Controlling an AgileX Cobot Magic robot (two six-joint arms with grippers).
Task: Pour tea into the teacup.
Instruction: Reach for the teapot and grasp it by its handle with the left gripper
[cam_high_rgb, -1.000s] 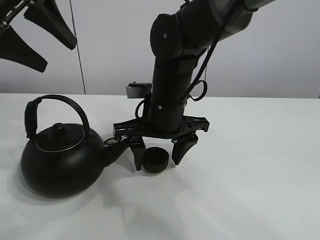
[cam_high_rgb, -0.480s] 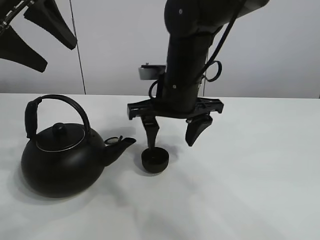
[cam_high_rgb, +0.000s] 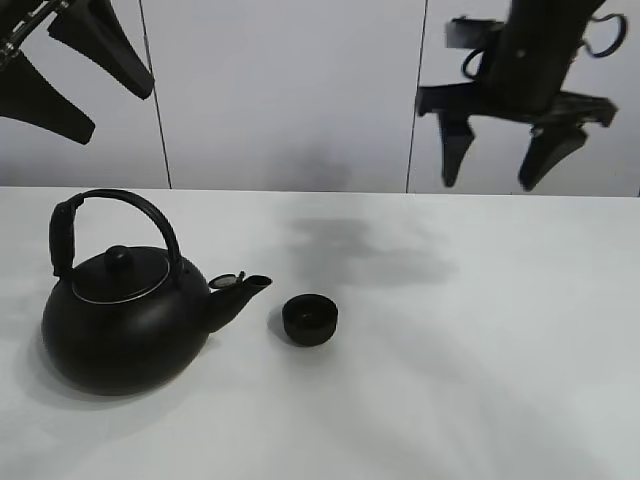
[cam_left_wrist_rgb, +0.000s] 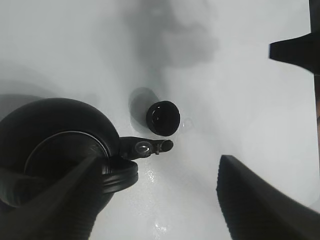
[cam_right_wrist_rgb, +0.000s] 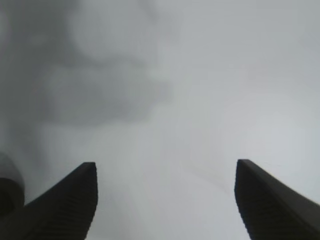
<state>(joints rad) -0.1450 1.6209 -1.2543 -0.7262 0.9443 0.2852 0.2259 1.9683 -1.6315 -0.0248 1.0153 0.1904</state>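
The small black teacup (cam_high_rgb: 310, 320) stands upright on the white table, just right of the spout of the large black kettle (cam_high_rgb: 120, 320). The left wrist view shows the teacup (cam_left_wrist_rgb: 163, 118) and the kettle (cam_left_wrist_rgb: 55, 150) from above. My right gripper (cam_high_rgb: 500, 150) is open and empty, high above the table at the upper right, far from the cup; its wrist view (cam_right_wrist_rgb: 165, 200) shows the table and part of the teacup at the lower left edge. My left gripper (cam_high_rgb: 75, 70) is open and empty, raised at the upper left above the kettle, and it shows in its wrist view (cam_left_wrist_rgb: 155, 200).
The white table (cam_high_rgb: 480, 380) extends wide to the right and front. A pale wall with vertical seams stands behind it. The kettle's arched handle (cam_high_rgb: 110, 215) stands upright over its lid.
My right gripper has let go of the teacup, risen from around it and moved up and right. The teacup stays by the kettle's spout. The left arm has not moved.
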